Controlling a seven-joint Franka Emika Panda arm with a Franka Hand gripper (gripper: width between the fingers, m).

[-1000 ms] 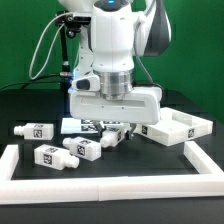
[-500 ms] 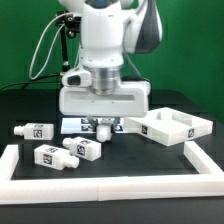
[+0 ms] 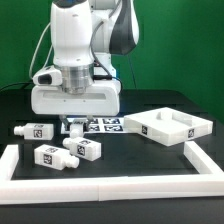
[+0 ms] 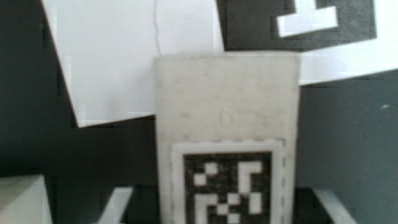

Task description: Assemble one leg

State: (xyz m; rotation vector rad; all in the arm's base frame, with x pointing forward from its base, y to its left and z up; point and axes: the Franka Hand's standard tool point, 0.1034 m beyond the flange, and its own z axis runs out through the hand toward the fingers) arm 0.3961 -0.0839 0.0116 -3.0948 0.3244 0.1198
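Note:
My gripper is shut on a leg, a stubby white block with a black-and-white tag. In the wrist view the leg fills the middle and the fingers flank its tagged end. In the exterior view the held leg hangs just under the hand, a little above the table, over the left part of the marker board. Three more legs lie on the table at the exterior view's left: one further back, two nearer the front.
The large flat white panel with a raised rim lies at the exterior view's right. A white rail borders the work area at the front and sides. Cables hang behind the arm.
The arm has moved to the exterior view's left, carrying the leg with it. The right part of the marker board is now uncovered. The other legs and the panel have not moved.

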